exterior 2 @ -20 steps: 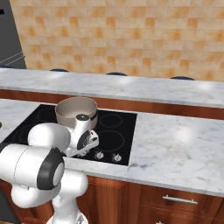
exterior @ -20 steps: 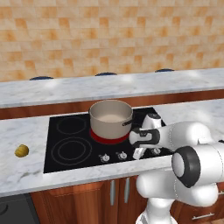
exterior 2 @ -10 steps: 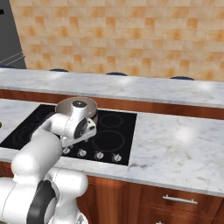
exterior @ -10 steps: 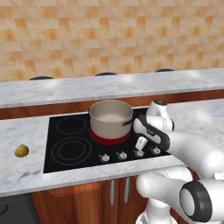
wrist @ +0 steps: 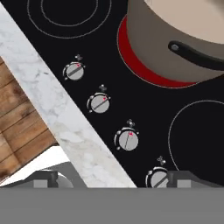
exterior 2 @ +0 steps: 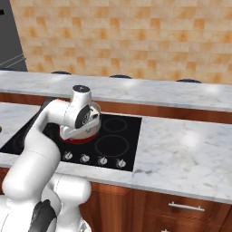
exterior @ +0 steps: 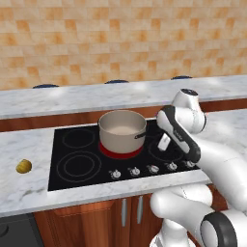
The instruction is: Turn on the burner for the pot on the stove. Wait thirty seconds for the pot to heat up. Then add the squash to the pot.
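Marble table carries the stove: pot sits on the glowing burner, squash well left, pincer open above 4 knobs; reaching across risks clipping the pot handle.

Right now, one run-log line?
burner: glowing red | pot: on it | squash: on counter, left of stove | tool: open, above knobs
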Available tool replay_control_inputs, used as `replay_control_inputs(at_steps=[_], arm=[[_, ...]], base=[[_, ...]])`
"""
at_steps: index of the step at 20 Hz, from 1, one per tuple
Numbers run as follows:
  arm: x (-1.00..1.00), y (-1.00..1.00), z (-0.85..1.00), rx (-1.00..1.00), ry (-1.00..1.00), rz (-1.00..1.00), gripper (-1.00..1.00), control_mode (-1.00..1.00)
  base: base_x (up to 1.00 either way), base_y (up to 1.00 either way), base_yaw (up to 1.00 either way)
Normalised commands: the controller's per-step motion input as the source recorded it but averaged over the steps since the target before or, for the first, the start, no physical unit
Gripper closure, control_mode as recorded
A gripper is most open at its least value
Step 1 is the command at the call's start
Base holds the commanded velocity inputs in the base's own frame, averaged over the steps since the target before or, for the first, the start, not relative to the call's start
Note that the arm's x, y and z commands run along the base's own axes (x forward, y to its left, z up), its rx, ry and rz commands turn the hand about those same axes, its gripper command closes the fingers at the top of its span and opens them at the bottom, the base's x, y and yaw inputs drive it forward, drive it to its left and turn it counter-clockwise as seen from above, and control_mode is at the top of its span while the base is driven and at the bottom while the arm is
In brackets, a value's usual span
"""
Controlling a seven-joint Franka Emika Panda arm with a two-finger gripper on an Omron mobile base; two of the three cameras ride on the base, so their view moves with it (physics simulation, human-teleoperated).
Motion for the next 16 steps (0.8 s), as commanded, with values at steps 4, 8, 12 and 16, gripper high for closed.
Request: replay_control_inputs(at_steps=[4,8,12,16], arm=[[-0.2,0.0,0.68,0.02,0.07,0.11,-1.0,-1.0],[-0.26,0.0,0.58,0.03,0.06,0.11,-1.0,-1.0],[-0.36,0.18,0.57,0.0,0.05,0.07,-1.0,-1.0],[-0.33,0.71,0.21,0.0,0.11,0.02,-1.0,-1.0]], base=[[0.0,0.0,0.0],[0.0,0.0,0.0],[0.0,0.0,0.0],[0.0,0.0,0.0]])
